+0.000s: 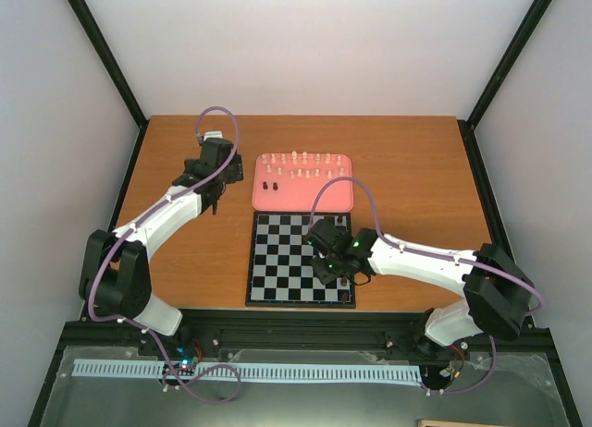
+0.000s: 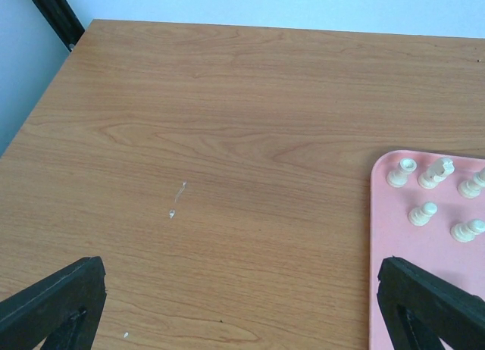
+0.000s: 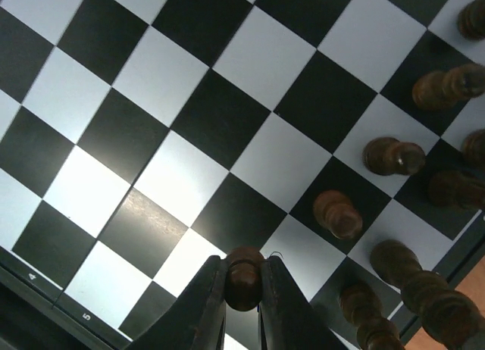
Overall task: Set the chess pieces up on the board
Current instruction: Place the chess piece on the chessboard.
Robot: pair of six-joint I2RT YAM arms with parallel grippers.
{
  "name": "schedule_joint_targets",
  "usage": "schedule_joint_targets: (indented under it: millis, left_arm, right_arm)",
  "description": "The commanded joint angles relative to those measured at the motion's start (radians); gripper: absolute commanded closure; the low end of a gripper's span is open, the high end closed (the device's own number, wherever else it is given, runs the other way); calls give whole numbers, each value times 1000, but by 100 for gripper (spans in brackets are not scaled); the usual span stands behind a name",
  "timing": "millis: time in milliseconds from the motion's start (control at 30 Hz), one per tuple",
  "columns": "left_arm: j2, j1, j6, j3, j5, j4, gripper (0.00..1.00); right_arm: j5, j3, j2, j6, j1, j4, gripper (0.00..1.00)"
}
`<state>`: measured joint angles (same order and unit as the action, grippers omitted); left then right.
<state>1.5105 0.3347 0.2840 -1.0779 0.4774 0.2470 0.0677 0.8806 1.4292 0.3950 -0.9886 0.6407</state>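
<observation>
Seen from overhead, a wooden worktop (image 1: 185, 159) holds a black-and-white chessboard (image 1: 287, 261) close to the robot, with a pink tray (image 1: 344, 201) just beyond its far edge. The tray carries the cream pieces (image 1: 305, 173) and 2 dark pieces (image 1: 269, 185).

The right pincer (image 3: 244, 268) hangs low over the board's right side. It pinches 1 dark piece (image 3: 244, 283) by its rounded head and holds it upright, close to the board's numbered edge. Several other dark pieces (image 3: 337, 214) already stand nearby on the board's squares.

The left pincer (image 2: 239, 282) hovers over bare worktop just left of the tray, its fingers spread wide and holding nothing.

Likely risks: the grip is only on the small head, so the piece may swing or tilt and topple when it is let go. It sits near a line between squares, so it could land straddling 2 of them. As the fingers part or lift away, they could also clip the nearest standing neighbour and knock it over.
</observation>
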Motion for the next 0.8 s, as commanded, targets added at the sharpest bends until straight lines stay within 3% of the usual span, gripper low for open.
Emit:
schedule_joint_targets:
  millis: [0,767]
  left_arm:
    - [11,-2,-6,-38,8,-8,0]
    - [-12,-2,-2,-27,6,-8,0]
  right_arm:
    - [28,-20,-13,47,-14,29,87]
    - [69,-58,12,79,-18,16,87]
